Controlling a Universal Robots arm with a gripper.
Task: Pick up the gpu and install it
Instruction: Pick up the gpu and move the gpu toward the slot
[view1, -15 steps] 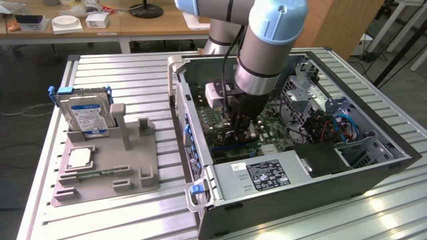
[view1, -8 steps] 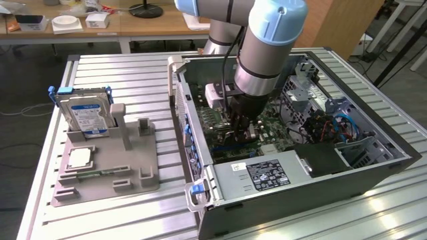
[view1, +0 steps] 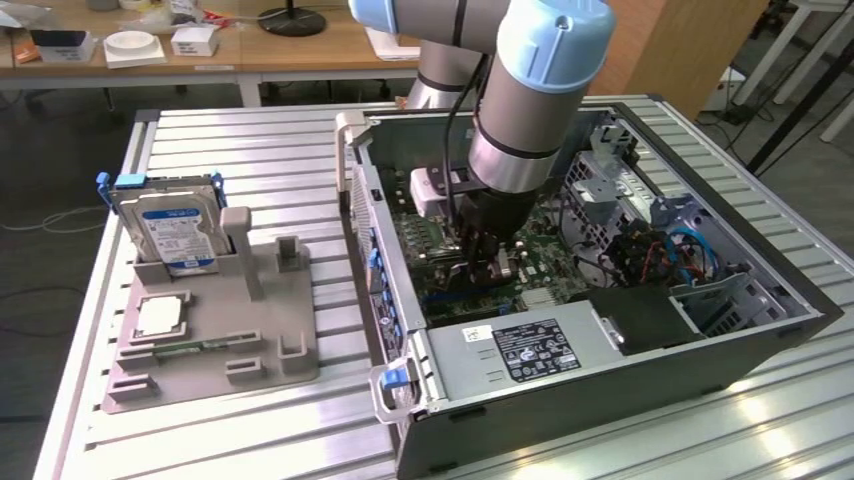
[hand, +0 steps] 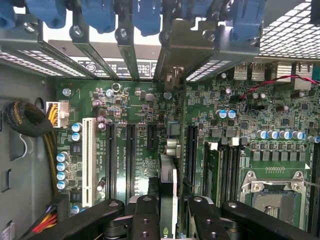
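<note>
Grey plastic holder (view1: 214, 340) on the counter (view1: 227, 140), at the exterior view's left, carries the upright hard drive (view1: 171, 228), well apart from my work. To its right, the arm (view1: 527, 110) reaches down into the open computer case (view1: 601, 410).

I read this as the install step. The end effector (hand: 170, 212) is clamped on the gpu (hand: 167, 175), which stands edge-on between the fingers (hand: 145, 215). It hangs over the green motherboard (hand: 145, 107) between two long black slots (hand: 131, 160), and by my judgement is not yet seated.

Seating it calls for squaring the card's lower edge to one slot and its metal end to the rear openings under the blue latches (hand: 145, 15).

Hazards I see: the braided cable bundle (hand: 27, 120), small capacitors (hand: 64, 170) beside the slots, and a red wire (hand: 280, 79) towards the processor socket (hand: 272, 192).
</note>
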